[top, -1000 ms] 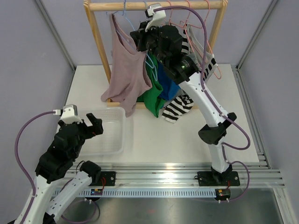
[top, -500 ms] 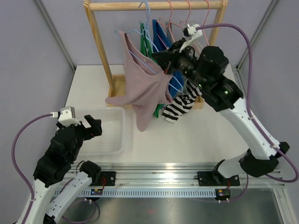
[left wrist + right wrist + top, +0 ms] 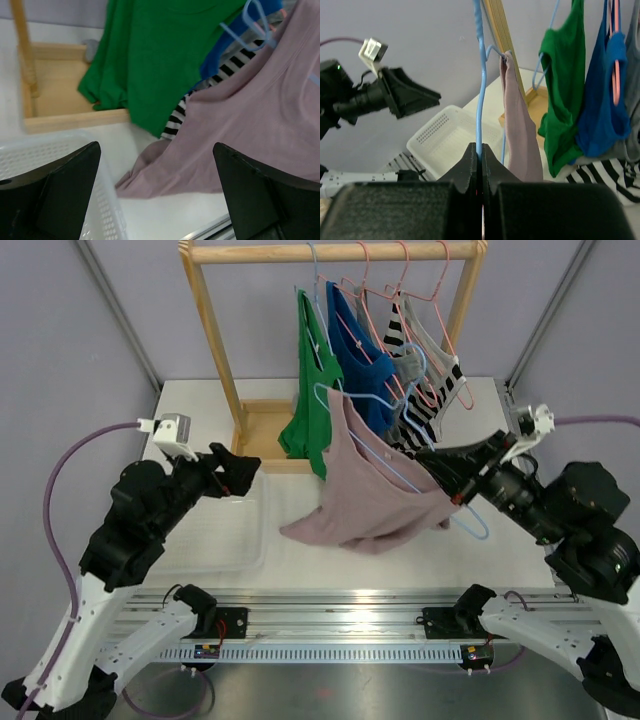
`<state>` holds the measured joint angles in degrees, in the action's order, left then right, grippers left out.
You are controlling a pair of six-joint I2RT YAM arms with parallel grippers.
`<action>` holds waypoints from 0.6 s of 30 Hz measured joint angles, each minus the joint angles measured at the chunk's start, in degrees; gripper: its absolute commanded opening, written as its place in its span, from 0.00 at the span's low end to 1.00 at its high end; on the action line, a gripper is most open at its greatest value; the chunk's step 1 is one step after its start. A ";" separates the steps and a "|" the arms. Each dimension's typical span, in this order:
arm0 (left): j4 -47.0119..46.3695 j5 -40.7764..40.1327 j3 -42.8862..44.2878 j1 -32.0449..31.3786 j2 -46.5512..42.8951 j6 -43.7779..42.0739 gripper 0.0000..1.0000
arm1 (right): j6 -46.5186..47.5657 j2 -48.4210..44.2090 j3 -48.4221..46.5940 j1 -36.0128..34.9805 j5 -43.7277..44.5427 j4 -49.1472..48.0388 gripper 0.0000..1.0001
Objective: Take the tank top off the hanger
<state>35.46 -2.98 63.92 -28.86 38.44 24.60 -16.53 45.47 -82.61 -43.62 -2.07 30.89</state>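
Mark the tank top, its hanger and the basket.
tank top (image 3: 375, 508): top external view, middle of the pink fabric.
hanger (image 3: 480, 95): right wrist view, straight blue wire.
basket (image 3: 434, 131): right wrist view, perforated wall.

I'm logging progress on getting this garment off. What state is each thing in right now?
Right claw, shut on the blue hanger.
Left claw, open, empty.
Tank top, on the blue hanger, off the rack.
Green top, hanging on the rack.

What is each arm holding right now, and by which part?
The right gripper grips the blue hanger by its wire near the hook; the left gripper holds nothing.
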 measured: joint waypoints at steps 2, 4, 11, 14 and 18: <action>-3.67 1.95 1.22 -1.75 4.07 0.90 0.99 | -0.44 -5.22 4.76 0.00 0.04 1.20 0.00; -6.97 2.45 2.78 -5.40 8.33 1.38 0.99 | -0.76 -10.34 9.97 0.00 0.07 1.73 0.00; -14.80 -5.90 10.25 -24.87 22.18 -1.53 0.99 | -4.22 -25.24 23.80 0.00 3.63 2.08 0.00; -17.49 -10.56 10.75 -29.57 25.64 -3.21 0.99 | -5.29 -28.70 24.70 0.00 5.07 2.58 0.00; -20.13 -14.03 10.75 -32.15 29.94 -4.72 0.99 | -6.45 -29.49 23.56 0.00 5.64 4.72 0.00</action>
<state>15.33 -17.02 74.67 -61.01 68.38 19.88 -22.98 15.99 -59.05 -43.62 3.57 35.62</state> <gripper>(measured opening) 0.988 0.036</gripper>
